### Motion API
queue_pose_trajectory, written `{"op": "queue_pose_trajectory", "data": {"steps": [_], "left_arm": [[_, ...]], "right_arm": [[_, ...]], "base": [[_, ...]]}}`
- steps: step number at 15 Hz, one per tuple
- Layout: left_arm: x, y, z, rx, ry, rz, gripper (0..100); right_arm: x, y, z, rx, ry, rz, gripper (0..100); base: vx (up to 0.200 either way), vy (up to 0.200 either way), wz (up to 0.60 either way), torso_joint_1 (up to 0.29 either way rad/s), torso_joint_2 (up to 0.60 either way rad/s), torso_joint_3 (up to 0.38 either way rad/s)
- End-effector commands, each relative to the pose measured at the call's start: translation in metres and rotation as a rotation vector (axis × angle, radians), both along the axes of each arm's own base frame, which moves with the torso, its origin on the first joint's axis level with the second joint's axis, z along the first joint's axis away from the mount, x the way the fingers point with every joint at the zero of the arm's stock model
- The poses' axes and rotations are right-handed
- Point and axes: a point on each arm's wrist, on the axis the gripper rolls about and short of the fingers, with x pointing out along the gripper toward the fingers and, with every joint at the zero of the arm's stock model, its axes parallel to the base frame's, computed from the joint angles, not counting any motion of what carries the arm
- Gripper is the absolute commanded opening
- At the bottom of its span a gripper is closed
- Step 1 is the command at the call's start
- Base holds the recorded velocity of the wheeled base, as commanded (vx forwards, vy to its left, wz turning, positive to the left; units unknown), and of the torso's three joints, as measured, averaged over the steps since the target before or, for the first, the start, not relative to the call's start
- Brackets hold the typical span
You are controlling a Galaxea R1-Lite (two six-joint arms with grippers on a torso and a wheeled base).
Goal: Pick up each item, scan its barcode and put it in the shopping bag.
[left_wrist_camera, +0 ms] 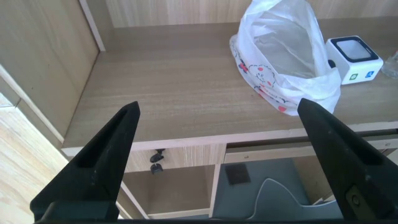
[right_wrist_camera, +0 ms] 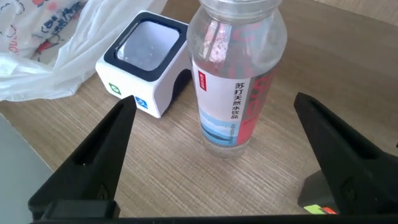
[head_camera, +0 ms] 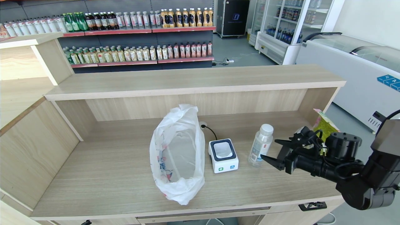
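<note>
Bottle [head_camera: 261, 145] stands upright on the bench [head_camera: 109, 175], long axis vertical, cap up. It sits at 3 o'clock of the scanner [head_camera: 222, 155], with the shopping bag [head_camera: 178, 153] on the scanner's 9 o'clock side. The right arm's jaws are spread wide and empty, facing the bottle from its 3 o'clock side with their tips just beside it. The left arm's jaws, also spread and empty, hang near the bench's 7 o'clock corner, well apart from the bottle. The right arm looks the better placed for the grasp.

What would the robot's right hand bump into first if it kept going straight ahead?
Most likely the clear plastic bottle: it stands upright straight ahead of the open right hand, centred in its line. The barcode scanner sits off to the side, so it would probably be missed.
</note>
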Motion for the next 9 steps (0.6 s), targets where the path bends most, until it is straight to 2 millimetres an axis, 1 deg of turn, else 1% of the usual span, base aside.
{"op": "queue_pose_trajectory", "data": {"steps": [1, 8, 9], "left_arm": [[0.000, 0.000, 0.000, 0.000, 0.001, 0.000, 100], [0.000, 0.000, 0.000, 0.000, 0.001, 0.000, 100], [0.000, 0.000, 0.000, 0.000, 0.001, 0.000, 100]], "right_arm": [[0.005, 0.001, -0.005, 0.001, -0.008, 0.008, 100], [0.016, 0.002, -0.010, 0.014, -0.029, 0.051, 100], [0.022, 0.002, -0.010, 0.015, -0.043, 0.054, 100]], "base": [[0.000, 0.000, 0.00, 0.000, 0.00, 0.000], [0.000, 0.000, 0.00, 0.000, 0.00, 0.000], [0.000, 0.000, 0.00, 0.000, 0.00, 0.000]]}}
